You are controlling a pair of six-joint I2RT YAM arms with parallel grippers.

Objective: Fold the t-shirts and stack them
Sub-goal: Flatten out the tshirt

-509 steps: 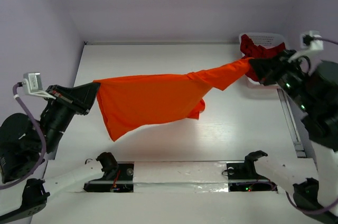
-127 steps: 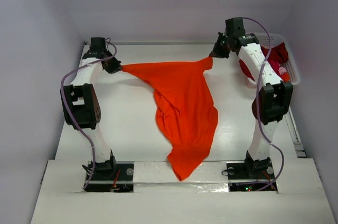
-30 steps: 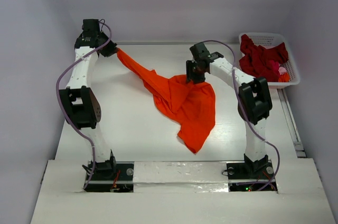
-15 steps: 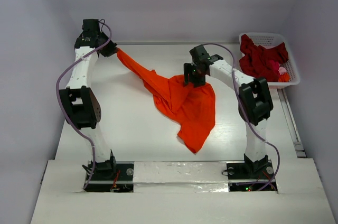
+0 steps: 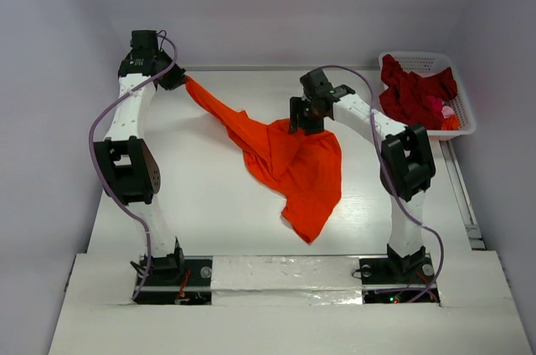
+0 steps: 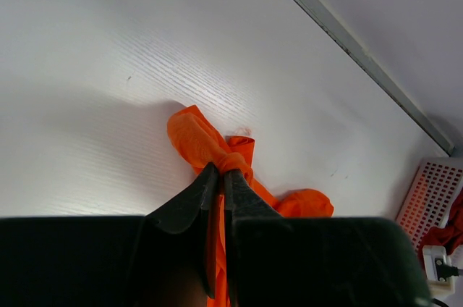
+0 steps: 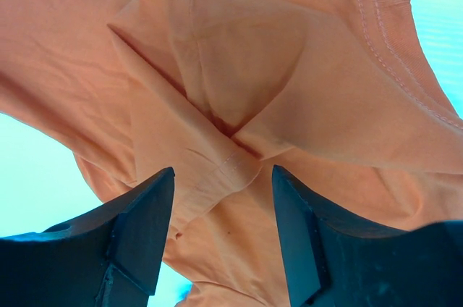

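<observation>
The bright orange t-shirt (image 5: 293, 162) lies crumpled across the middle of the table, one end drawn up toward the far left. My left gripper (image 5: 179, 79) is shut on that end; its wrist view shows a twisted orange bunch (image 6: 217, 149) pinched at the fingertips. My right gripper (image 5: 306, 125) hovers open just above the shirt's upper right part. In its wrist view the two fingers (image 7: 141, 227) stand apart over a folded seam (image 7: 231, 166), holding nothing. Dark red t-shirts (image 5: 414, 91) sit piled in the basket.
A white lattice basket (image 5: 423, 62) stands at the far right corner; its corner (image 6: 434, 191) also shows in the left wrist view. A rail (image 5: 462, 192) runs along the table's right edge. Walls close in the back and both sides.
The right gripper has let go of the orange shirt and stands open over it, much lower than before. The left arm has moved down and across, its grip still shut.
</observation>
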